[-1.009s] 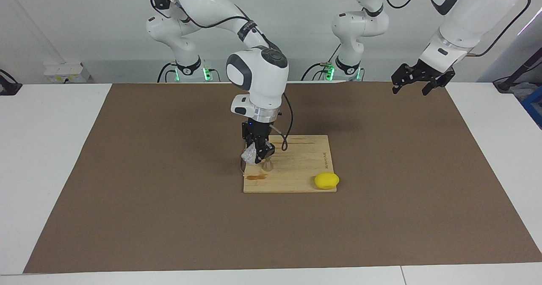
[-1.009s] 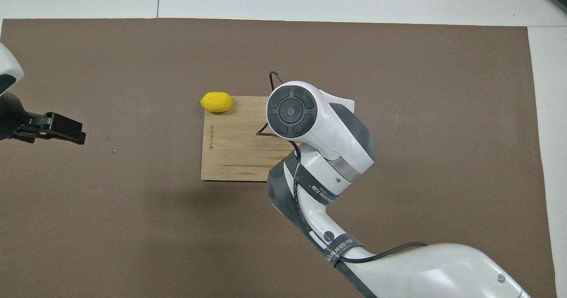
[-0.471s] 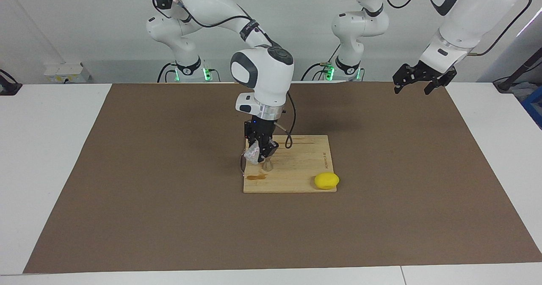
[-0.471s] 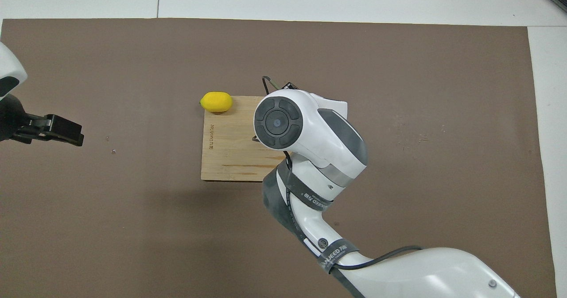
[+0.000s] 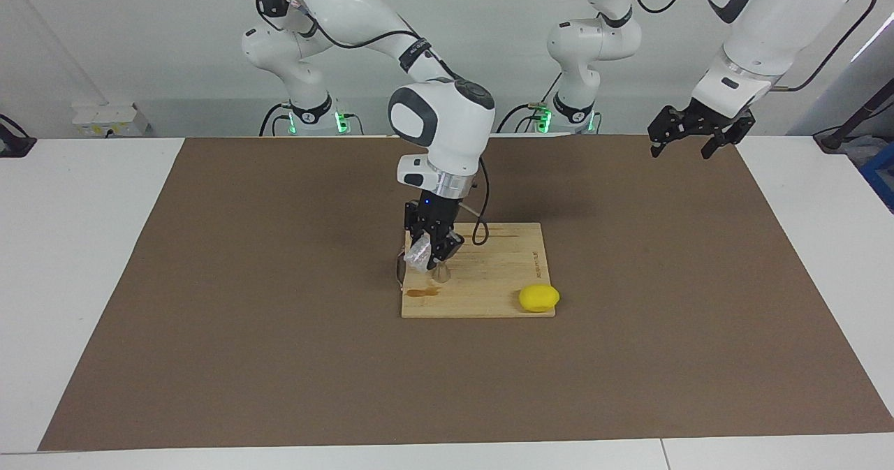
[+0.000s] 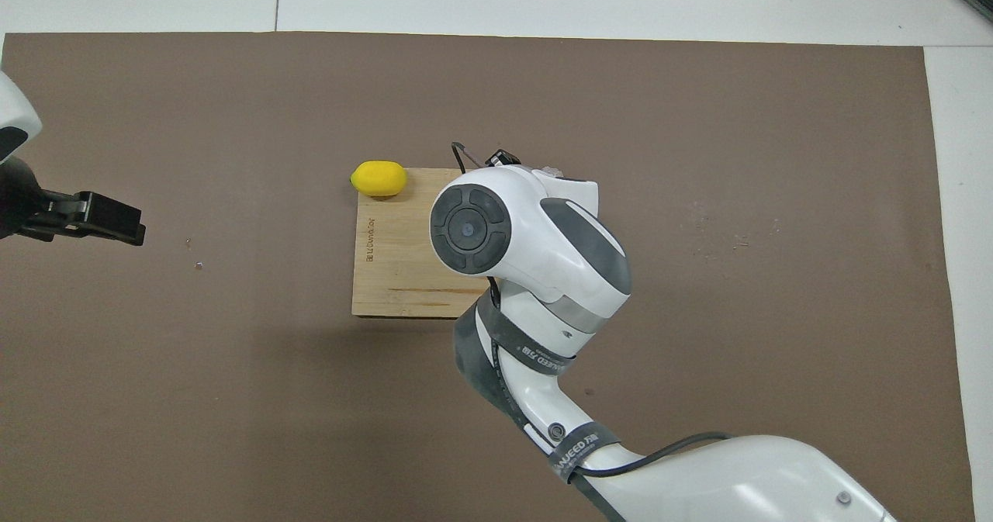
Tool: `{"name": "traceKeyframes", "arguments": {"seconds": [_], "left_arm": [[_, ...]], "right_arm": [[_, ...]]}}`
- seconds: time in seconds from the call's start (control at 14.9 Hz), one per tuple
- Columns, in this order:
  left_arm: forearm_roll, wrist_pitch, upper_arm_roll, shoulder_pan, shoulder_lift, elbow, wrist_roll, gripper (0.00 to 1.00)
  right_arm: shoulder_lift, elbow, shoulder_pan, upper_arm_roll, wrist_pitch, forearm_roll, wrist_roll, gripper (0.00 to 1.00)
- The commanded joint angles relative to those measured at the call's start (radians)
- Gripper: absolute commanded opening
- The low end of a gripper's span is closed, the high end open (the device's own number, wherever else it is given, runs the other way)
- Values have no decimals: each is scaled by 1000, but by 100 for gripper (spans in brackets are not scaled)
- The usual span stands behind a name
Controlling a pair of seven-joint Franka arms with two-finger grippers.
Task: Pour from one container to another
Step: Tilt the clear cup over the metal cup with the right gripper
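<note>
Right arm swung further, clear cup [image 5: 419,252] tilted — over jigger [image 5: 441,272]

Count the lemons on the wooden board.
1: the lemon lies on the board, at its corner farthest from the robots toward the left arm's end. The right arm hides some board.

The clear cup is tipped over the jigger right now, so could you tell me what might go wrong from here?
1. The right gripper holds the clear cup tilted over the small jigger; the pour could miss so narrow a mouth.
2. A brown smear already marks the cutting board beside the jigger, so more may spill.
3. The gripper hangs close above the jigger and could knock it over.
</note>
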Motion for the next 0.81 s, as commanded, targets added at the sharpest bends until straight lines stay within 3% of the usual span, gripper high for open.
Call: {"name": "traceKeyframes", "arguments": {"seconds": [0.0, 0.74], "left_arm": [[10, 7, -4, 10, -27, -23, 2, 100], [10, 7, -1, 18, -27, -23, 2, 100]], "right_arm": [[-1, 0, 1, 3, -12, -30, 18, 1], [5, 17, -1, 3, -34, -12, 18, 0]]}}
